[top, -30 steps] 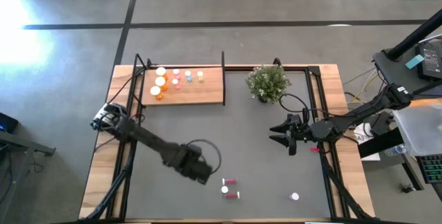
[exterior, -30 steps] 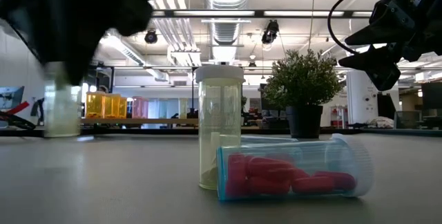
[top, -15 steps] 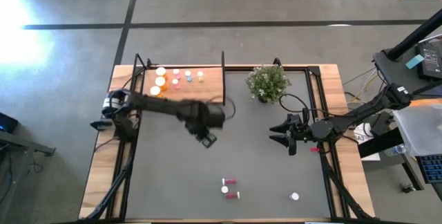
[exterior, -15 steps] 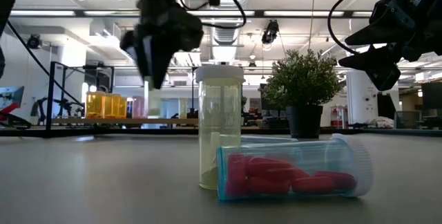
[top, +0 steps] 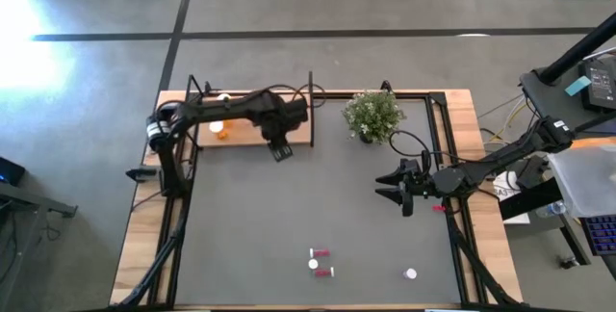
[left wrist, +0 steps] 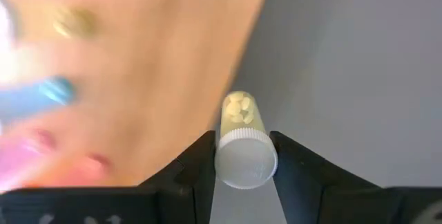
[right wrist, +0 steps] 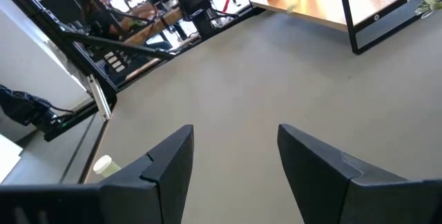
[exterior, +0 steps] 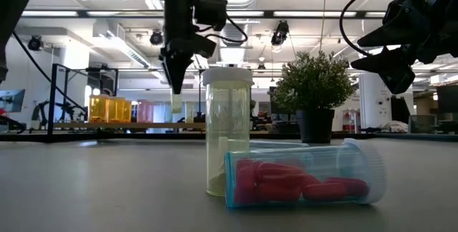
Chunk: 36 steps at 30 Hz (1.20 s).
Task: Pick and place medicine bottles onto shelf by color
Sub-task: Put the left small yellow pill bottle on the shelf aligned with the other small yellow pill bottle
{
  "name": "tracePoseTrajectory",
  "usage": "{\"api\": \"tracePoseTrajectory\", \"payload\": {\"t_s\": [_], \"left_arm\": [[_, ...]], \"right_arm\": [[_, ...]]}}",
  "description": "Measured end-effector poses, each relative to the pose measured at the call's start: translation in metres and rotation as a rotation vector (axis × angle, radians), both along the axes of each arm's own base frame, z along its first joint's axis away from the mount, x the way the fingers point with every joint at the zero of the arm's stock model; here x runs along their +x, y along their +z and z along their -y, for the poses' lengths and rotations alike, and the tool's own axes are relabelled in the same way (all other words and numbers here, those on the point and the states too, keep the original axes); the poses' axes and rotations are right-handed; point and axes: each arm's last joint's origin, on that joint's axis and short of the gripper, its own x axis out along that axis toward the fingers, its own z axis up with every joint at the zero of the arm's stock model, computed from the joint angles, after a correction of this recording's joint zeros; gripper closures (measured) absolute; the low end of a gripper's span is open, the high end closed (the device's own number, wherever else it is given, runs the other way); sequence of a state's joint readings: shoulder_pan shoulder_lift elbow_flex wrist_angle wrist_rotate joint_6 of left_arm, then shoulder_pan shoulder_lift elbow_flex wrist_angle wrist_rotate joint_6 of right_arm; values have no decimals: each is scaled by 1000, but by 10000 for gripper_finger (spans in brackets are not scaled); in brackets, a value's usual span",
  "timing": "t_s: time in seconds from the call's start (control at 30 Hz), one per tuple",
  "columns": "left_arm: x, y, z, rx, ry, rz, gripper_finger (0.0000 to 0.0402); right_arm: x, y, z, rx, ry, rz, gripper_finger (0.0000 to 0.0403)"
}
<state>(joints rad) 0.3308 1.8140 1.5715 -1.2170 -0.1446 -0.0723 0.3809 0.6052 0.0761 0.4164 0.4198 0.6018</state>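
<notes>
Swung from the mat's near side up to ten o'clock, the left gripper [top: 281, 148] now hangs over the near edge of the shelf [top: 298, 131], fingers clamped on a yellow bottle [left wrist: 239, 137]. Right gripper [top: 393, 184] waits at three o'clock, jaws spread. Three bottles [top: 319, 263] lie at six o'clock, one white-capped bottle [top: 411, 274] at five.

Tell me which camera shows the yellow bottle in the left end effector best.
Left wrist view: the yellow bottle sits low in the middle of the frame, clamped in the left end effector. The low view shows a sliver; the high view hides it under the arm; the right wrist view shows it small and blurred at the top edge.
</notes>
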Motion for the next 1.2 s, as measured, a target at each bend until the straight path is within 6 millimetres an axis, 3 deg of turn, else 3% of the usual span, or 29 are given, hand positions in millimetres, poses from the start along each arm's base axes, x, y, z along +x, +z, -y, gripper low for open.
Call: {"api": "tracePoseTrajectory", "payload": {"t_s": [0.27,0.63,1.2], "left_arm": [[1,2,-29,63,-132,-42,294],[2,-6,-66,68,-109,15,294],[4,-19,-84,73,-86,22,294]], "right_arm": [[0,0,0,0,0,0,202],[0,0,0,0,0,0,202],[0,0,0,0,0,0,202]]}}
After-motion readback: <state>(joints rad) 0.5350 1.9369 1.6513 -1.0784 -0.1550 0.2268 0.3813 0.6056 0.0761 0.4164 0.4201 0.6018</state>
